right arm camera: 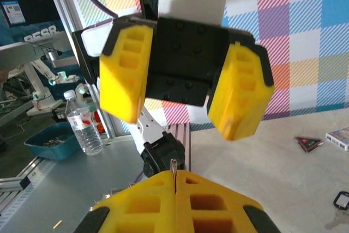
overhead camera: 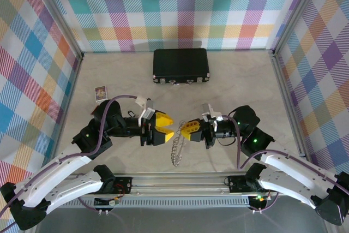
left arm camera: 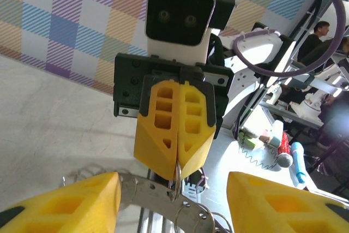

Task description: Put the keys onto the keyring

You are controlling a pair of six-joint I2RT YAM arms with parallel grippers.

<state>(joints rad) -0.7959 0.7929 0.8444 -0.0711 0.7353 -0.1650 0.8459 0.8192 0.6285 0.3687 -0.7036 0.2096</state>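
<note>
**While the right claw (overhead camera: 184, 130) pinches the keyring (left arm camera: 177, 174), a chain of rings hangs in front of the left claw's (overhead camera: 166, 127) parted fingers**

Where the two arms meet, above the middle of the table (overhead camera: 234, 80), the claws face each other almost tip to tip. The right claw's yellow fingers are pressed together on the keyring, a thin silvery wire loop that pokes out at their tips. A chain of small silvery rings hangs from that loop. From above, the chain runs toward the near edge. The left claw's fingers stand apart, open toward the top of the chain. Whether they touch it I cannot tell.

A black case (overhead camera: 181, 66) lies closed at the middle of the far edge. A small card box (overhead camera: 101, 91) sits near the left edge, and its printing is too small to read. Beyond the table, a water bottle (right arm camera: 82, 124) carries a label and a blue sign (right arm camera: 12, 12) hangs on a frame. Neither is legible.
</note>
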